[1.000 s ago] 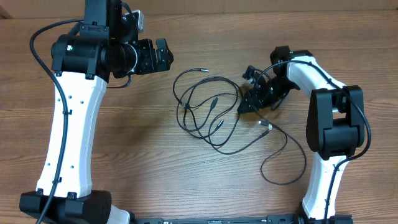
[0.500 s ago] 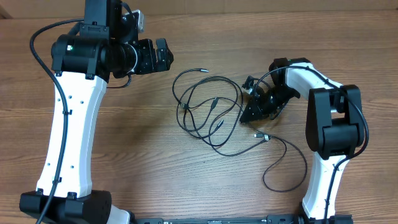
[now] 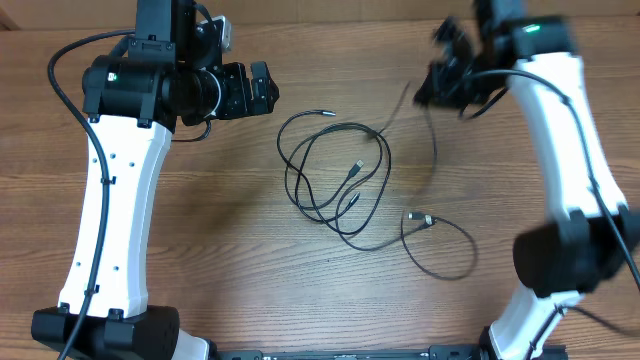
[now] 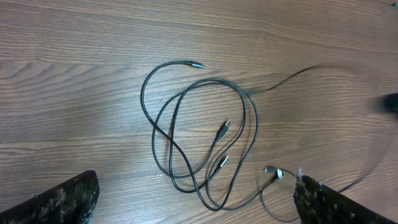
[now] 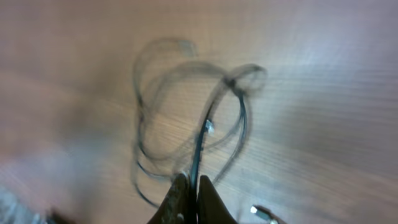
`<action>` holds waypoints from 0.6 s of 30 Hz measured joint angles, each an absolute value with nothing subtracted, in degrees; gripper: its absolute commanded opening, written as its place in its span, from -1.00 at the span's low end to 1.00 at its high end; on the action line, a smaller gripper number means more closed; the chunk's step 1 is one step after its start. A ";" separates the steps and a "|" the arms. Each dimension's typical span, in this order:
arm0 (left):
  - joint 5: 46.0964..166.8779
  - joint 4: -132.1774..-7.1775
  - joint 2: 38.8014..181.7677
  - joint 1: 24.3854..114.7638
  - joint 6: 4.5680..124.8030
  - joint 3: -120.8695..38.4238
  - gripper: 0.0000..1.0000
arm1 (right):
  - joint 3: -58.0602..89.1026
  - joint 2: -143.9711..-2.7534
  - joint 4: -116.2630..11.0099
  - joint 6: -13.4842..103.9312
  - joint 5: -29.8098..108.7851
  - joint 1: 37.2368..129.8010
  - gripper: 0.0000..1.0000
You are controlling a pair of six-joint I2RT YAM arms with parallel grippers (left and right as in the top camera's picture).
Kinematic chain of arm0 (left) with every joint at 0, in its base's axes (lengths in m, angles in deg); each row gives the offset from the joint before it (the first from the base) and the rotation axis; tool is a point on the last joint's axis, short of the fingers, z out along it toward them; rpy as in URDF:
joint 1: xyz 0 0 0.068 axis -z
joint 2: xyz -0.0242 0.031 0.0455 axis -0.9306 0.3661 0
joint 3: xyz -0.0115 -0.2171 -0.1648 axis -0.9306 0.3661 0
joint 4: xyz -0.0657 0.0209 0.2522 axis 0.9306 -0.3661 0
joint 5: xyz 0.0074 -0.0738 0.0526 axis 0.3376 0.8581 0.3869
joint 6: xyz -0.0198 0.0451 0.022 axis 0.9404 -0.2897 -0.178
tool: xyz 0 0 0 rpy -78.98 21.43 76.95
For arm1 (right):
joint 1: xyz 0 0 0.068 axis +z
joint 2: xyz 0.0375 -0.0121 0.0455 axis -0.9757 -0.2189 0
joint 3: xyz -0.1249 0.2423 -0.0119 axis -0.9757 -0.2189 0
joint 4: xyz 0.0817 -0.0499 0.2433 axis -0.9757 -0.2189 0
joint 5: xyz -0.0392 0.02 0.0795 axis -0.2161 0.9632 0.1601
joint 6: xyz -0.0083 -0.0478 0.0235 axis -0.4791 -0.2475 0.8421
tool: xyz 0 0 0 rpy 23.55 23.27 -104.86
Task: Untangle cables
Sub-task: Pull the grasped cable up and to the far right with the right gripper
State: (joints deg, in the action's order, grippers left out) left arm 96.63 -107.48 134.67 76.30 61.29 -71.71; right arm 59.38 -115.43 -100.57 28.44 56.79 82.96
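Note:
The cables (image 3: 340,126) lie in overlapping black loops at mid-table, and a silver-tipped plug (image 3: 420,218) with a small loop (image 3: 440,250) rests to their front right. My right gripper (image 3: 440,85) is raised at the far right, blurred by motion and shut on one strand (image 5: 199,146) that hangs loose from its fingertips (image 5: 180,193), one side running to the small front-right loop. My left gripper (image 3: 262,88) hovers at the far left of the loops, open and empty. In its wrist view the loops (image 4: 211,79) and a plug end (image 4: 194,64) lie between its wide-apart fingers (image 4: 56,199).
The wooden table (image 3: 230,250) carries only the cords. The left arm's white link (image 3: 110,200) spans the left side and the right arm (image 3: 570,150) the right side. The table's far edge runs close behind both grippers.
My right gripper shut on a strand beside the bunch, then rose and swung toward the far right, lifting it, still slack. The front-right loop and silver plug slid slightly left. The left arm stayed still.

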 measured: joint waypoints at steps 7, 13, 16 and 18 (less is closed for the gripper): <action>96.61 -107.48 134.67 76.30 61.29 -71.71 0.99 | 85.69 -109.57 -104.98 39.48 49.71 82.96 -0.93; 96.63 -107.48 134.67 76.30 61.29 -71.71 0.99 | 100.56 -109.28 -101.66 43.56 38.73 80.95 -0.93; 96.61 -107.48 134.67 76.30 61.29 -71.71 0.99 | 102.09 -108.93 -96.96 44.11 35.00 77.21 -0.93; 96.63 -107.48 134.67 76.30 61.29 -71.71 0.99 | 102.09 -109.00 -93.03 44.39 33.40 73.78 -0.93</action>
State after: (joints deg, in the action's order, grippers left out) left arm 96.63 -107.48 134.67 76.30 61.29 -71.71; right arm 102.09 -109.00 -93.03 44.39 33.40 73.78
